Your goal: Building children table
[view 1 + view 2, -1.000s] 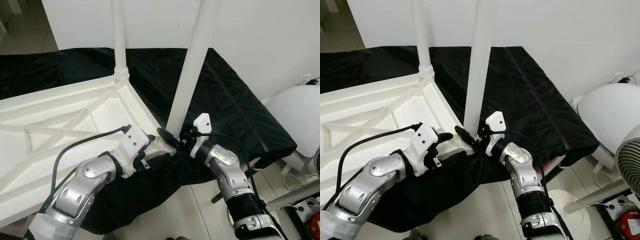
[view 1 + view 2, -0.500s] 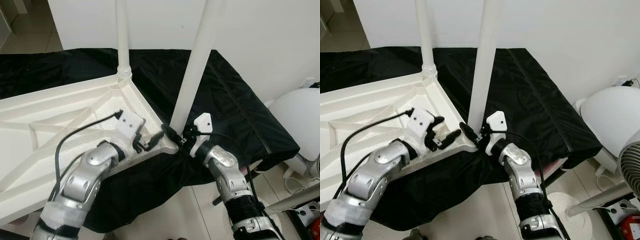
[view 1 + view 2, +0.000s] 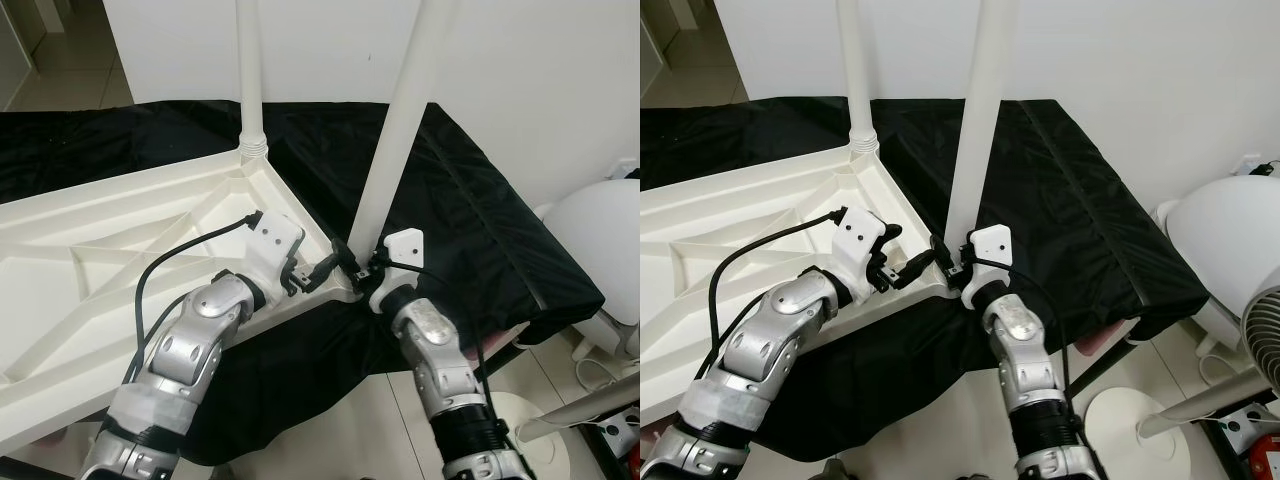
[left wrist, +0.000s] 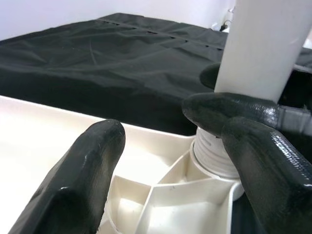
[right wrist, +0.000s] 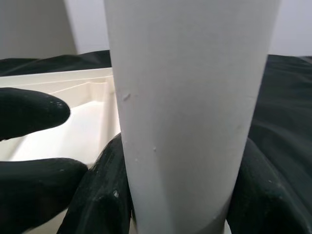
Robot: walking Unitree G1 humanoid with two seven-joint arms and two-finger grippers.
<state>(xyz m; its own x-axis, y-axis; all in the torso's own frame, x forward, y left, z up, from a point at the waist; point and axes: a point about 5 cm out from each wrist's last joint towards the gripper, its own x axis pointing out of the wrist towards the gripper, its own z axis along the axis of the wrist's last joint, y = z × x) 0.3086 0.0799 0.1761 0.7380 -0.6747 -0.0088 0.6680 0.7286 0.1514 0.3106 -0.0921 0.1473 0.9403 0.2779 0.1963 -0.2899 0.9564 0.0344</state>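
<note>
The right gripper point(image 5: 170, 195) clasps the white table leg point(image 3: 975, 130) near its base; the left gripper point(image 4: 170, 161), fingers parted and empty, hovers beside it over the upturned tabletop point(image 3: 90, 240).

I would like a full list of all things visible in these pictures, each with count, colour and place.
tabletop: one, white, upside down on the black cloth
table legs: two, white; far leg upright in the far corner, near leg tilted at the near corner socket
black cloth: one, covering the work surface
fan: one, white, on the floor, right
left gripper: black fingers open, at the near corner
right gripper: black fingers around the near leg's base
</note>
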